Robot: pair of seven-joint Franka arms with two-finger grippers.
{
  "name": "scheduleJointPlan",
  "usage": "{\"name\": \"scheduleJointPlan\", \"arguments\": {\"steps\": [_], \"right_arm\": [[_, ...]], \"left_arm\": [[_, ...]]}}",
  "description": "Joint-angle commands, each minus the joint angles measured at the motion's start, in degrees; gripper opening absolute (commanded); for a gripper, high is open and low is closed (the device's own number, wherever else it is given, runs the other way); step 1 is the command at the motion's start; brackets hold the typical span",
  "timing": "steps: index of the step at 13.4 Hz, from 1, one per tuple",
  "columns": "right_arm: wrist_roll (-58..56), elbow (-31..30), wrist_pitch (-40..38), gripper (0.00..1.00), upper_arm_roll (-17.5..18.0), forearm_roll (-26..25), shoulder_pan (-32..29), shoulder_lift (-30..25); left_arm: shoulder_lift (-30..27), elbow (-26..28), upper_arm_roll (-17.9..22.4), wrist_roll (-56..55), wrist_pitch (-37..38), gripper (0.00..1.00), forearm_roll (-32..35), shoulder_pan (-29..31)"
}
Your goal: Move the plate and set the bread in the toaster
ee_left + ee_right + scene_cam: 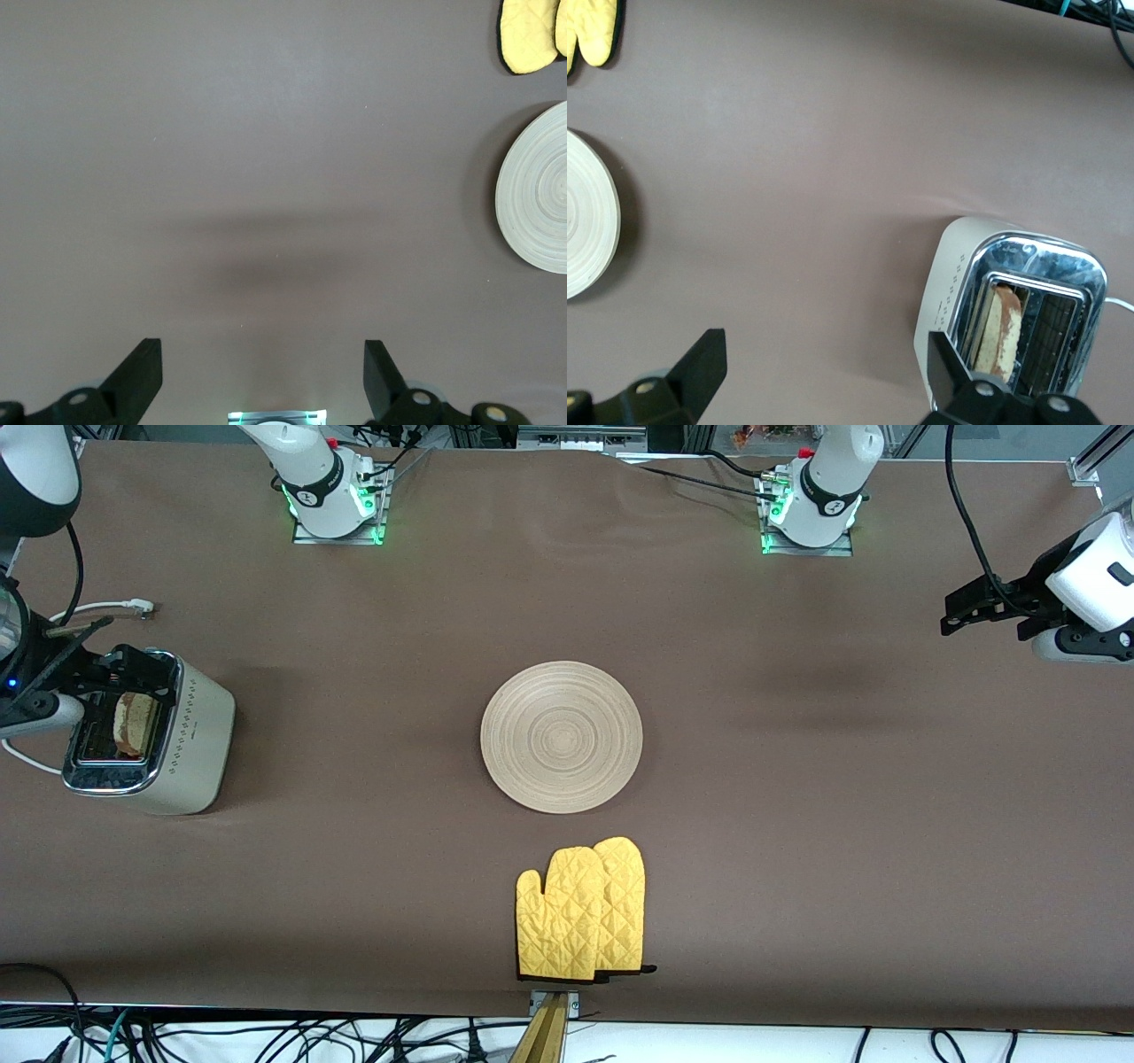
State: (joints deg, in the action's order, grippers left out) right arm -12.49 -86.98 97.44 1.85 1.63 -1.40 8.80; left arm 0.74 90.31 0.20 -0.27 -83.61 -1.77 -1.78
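Note:
The round pale plate lies bare in the middle of the table; its edge also shows in both wrist views. At the right arm's end stands the cream toaster. The bread stands upright in one of its slots, crust showing. My right gripper hangs open and holds nothing, above the toaster's edge that is farther from the front camera. My left gripper waits open over bare table at the left arm's end.
A pair of yellow oven mitts lies nearer to the front camera than the plate, close to the table's edge. The toaster's white cord trails on the brown table.

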Motion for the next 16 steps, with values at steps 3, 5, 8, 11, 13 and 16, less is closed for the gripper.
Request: {"name": "scheduleJointPlan", "arguments": {"steps": [3,5,8,11,13,16], "right_arm": [[4.83,-5.75,1.08,1.0,2.1,-0.75,-2.9,-4.14],[4.93,-5.66,0.99,1.0,2.1,-0.84,-3.08,-4.32],[5.02,-5.66,0.82,1.0,1.84,-1.02,-3.08,-4.58],[4.67,-4.61,0.64,1.0,1.14,-1.02,-3.17,-3.53],[4.5,-3.99,0.03,1.0,1.05,-2.5,-3.08,-3.0],[4.23,-3.81,0.03,1.0,1.05,-2.51,-3.08,-2.65]], "left_arm": [[-0.3,0.13,-0.29,0.53,0.38,1.0,1.42,-0.15],[-0.22,0.13,-0.29,0.62,0.38,1.0,1.42,-0.15],[-0.22,-0.13,-0.2,0.62,0.38,1.0,1.51,0.02],[-0.22,-0.13,-0.2,0.62,0.38,1.0,1.86,0.03],[-0.22,-0.13,-0.11,0.62,0.38,1.0,1.77,0.38],[-0.22,-0.22,-0.2,0.62,0.38,1.0,1.77,0.38]]}}
